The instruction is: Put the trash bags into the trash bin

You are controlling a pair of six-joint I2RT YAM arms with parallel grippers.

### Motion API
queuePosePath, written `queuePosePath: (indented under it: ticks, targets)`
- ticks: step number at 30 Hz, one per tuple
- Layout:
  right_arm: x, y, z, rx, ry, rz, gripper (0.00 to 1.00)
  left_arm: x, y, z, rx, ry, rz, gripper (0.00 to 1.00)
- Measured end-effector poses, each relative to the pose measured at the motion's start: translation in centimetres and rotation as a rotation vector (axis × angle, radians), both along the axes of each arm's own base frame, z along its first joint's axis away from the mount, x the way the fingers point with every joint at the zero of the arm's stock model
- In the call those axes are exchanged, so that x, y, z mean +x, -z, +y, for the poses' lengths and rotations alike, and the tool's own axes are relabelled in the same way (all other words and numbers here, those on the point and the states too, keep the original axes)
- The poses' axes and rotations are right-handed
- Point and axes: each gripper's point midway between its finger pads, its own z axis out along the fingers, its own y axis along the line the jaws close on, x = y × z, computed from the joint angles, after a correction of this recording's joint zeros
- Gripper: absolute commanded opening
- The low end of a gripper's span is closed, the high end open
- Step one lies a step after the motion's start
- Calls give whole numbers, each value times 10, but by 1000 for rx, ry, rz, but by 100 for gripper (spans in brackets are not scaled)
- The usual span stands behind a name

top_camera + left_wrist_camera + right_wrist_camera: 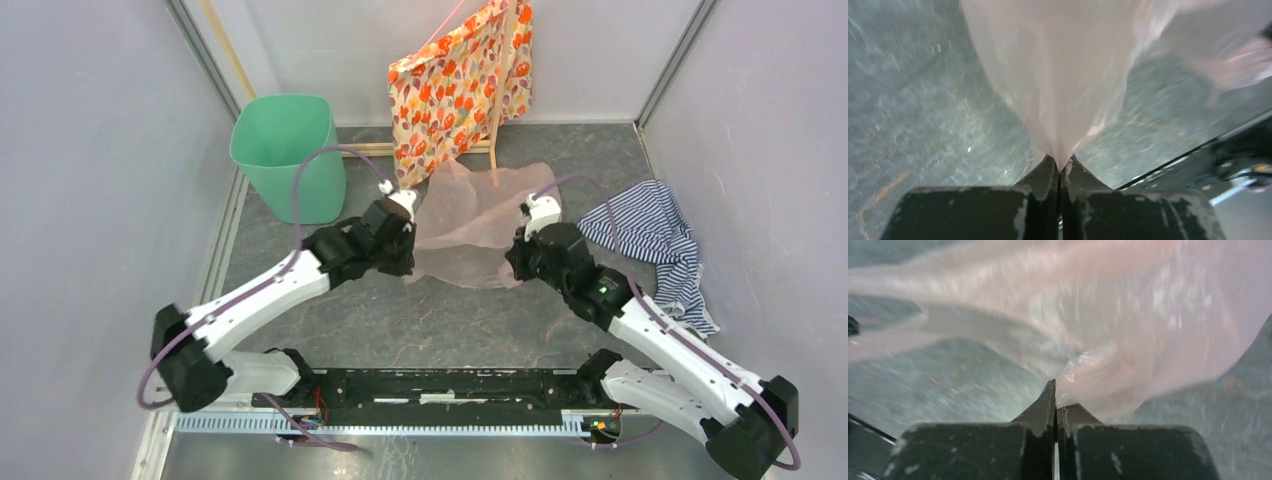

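Note:
A thin, translucent pink trash bag (475, 215) hangs spread between my two grippers above the middle of the table. My left gripper (405, 235) is shut on its left edge; in the left wrist view the bag (1058, 75) fans out from the closed gripper (1062, 165). My right gripper (520, 238) is shut on its right edge; in the right wrist view the bag (1128, 340) bunches at the gripper (1057, 402). The mint-green trash bin (288, 150) stands upright at the back left, to the left of my left gripper.
An orange floral cloth hangs on a wooden rack against the back wall. A blue-and-white striped cloth (655, 245) lies at the right, beside my right arm. White walls close in the left, back and right sides.

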Motion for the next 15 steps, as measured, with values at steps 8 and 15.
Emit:
queuePosePath:
  ticks: [8, 15]
  targets:
    - [23, -107, 9, 101, 29, -167, 0, 18, -146, -16, -306, -7, -285, 8]
    - [32, -173, 8, 111, 46, -240, 0, 24, -181, -16, -344, -29, -347, 42]
